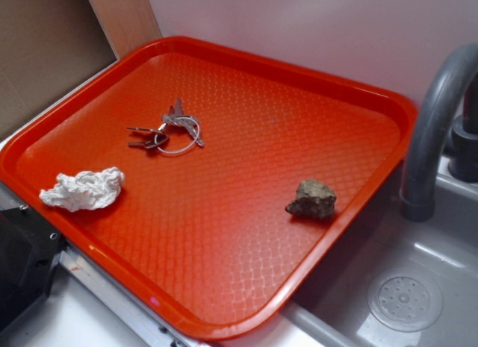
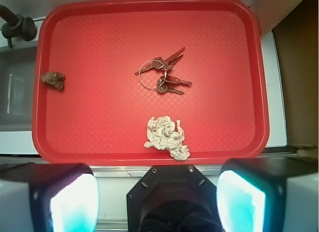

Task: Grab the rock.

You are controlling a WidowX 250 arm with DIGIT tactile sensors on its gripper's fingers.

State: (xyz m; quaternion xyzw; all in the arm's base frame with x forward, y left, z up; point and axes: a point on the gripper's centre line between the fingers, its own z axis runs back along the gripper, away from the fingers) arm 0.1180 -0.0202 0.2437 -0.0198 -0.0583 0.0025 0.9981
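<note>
Your red tray (image 1: 224, 302) holds the rock (image 1: 312, 199) at the right edge, keys (image 1: 168, 130) up top, tissue (image 1: 84, 189) left. Your gripper (image 2: 157, 202) waits with jaws wide apart.

Exterior oblique, wrist overhead (both share tray (image 1: 224, 324))

A red tray (image 1: 89, 239) holds a bunch of keys (image 1: 166, 133) upper left of centre and a crumpled white tissue (image 1: 84, 190) (near its left rim). A grey faucet (image 1: 433, 130) rises over the sink (image 1: 429, 276) at right.
</note>
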